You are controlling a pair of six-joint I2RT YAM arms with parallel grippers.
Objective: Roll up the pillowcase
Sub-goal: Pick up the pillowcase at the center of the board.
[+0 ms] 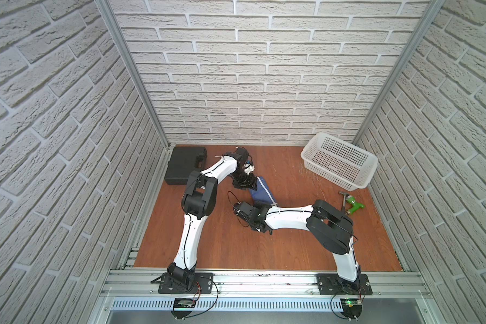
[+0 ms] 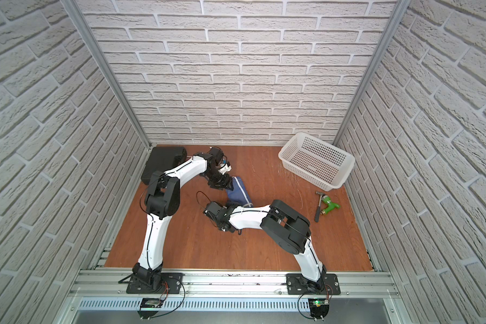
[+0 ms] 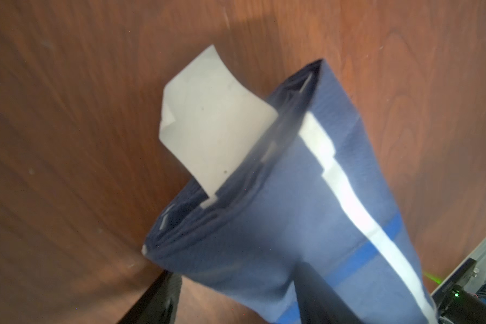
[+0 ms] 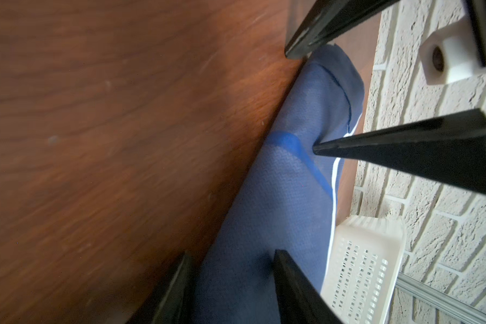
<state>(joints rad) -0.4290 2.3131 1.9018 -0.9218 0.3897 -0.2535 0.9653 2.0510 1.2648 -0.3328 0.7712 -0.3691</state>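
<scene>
**A:** Where does the pillowcase sit?

**B:** On the table [image 1: 264, 246]. The pillowcase [image 1: 261, 190] is a fat roll lying between the two hands. The left hand [image 3: 236, 266] straddles one end and the right hand [image 4: 230, 269] the other.

**A:** Grips?

**B:** Left: the jaws stand fairly wide around the roll. One finger [image 4: 404, 157] dents the cloth and the other sits at the roll's edge by the table, so I read it as holding the roll across its width. Right: the jaws are either side of the cloth. I cannot tell if they are clamped.

**A:** How will it handle?

**B:** Light and soft, with no stiffness, I'd judge. The layers will likely spring loose if let go, and the smooth weave may slide on the wood. Take it through the full thickness near each end, not by the outer flap alone. A white label [image 3: 211, 126] pokes from the end at the left hand, but it is no handle.

**A:** Room?

**B:** There is bare table on the near side of both hands. A black case [image 1: 184, 165] lies off to the left of the left hand. The basket [image 1: 331, 171] is well apart, out past the right hand. A hammer [image 1: 343, 202] and a green tool [image 1: 354, 206] lie near the right arm's elbow, clear of the roll.
</scene>
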